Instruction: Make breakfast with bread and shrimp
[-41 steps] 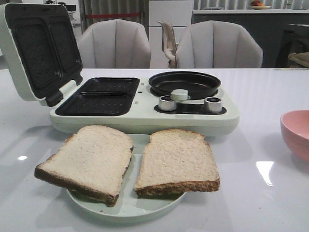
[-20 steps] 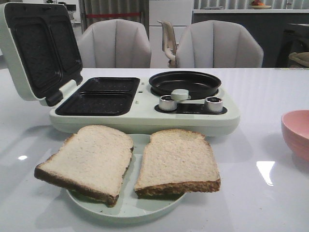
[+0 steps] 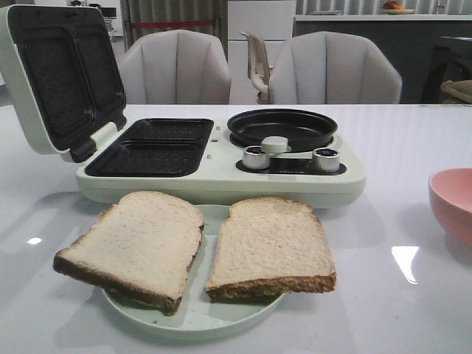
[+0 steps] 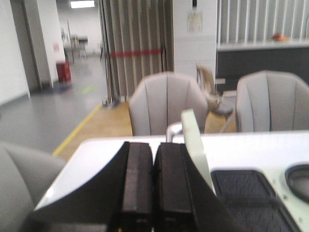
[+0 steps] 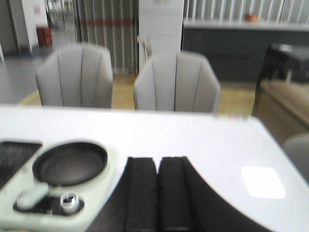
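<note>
Two slices of bread lie side by side on a pale green plate (image 3: 193, 318) at the front of the table, the left slice (image 3: 136, 243) and the right slice (image 3: 270, 247). No shrimp shows in any view. Neither gripper shows in the front view. My left gripper (image 4: 153, 153) is shut and empty, up beside the breakfast maker's raised lid (image 4: 194, 141). My right gripper (image 5: 158, 166) is shut and empty, to the right of the round pan (image 5: 70, 163).
The pale green breakfast maker (image 3: 221, 173) stands behind the plate with its lid (image 3: 55, 74) open at the left, two black grill wells (image 3: 158, 146), a round black pan (image 3: 282, 127) and two knobs (image 3: 291, 158). A pink bowl (image 3: 453, 203) stands at the right edge. Grey chairs stand beyond the table.
</note>
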Motion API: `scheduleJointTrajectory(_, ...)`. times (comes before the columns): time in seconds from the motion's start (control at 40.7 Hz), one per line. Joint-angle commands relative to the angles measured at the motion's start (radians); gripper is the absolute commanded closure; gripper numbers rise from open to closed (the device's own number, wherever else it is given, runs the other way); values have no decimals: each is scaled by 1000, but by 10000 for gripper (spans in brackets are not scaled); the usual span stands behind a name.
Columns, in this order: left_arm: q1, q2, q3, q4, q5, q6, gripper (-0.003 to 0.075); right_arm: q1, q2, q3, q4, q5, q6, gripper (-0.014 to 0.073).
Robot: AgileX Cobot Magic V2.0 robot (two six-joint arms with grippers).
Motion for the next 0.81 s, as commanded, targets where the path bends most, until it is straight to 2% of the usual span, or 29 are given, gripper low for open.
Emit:
scheduleJointTrajectory(0.0,-6,71,-35,3,-17,-1,619,-4,85,-36,2,-6,1,559)
scheduleJointTrajectory(0.319,-6,194,46,-26,69,-1,619,-4,309,-36,2,189,1,559)
scheduleJointTrajectory(0.516,-6,218,80,-54,84,-1,619,-4,407,-36,1,222,1,557)
scheduleJointTrajectory(0.59,-6,229,80,-54,111,-1,606,-4,430,-36,2,224,1,529)
scheduleJointTrajectory(0.663,-6,242,80,-37,133,-1,518,-4,449,-36,2,227,1,431)
scheduleJointTrajectory(0.786,-6,258,80,-37,138,-1,274,-4,462,-36,2,227,1,218)
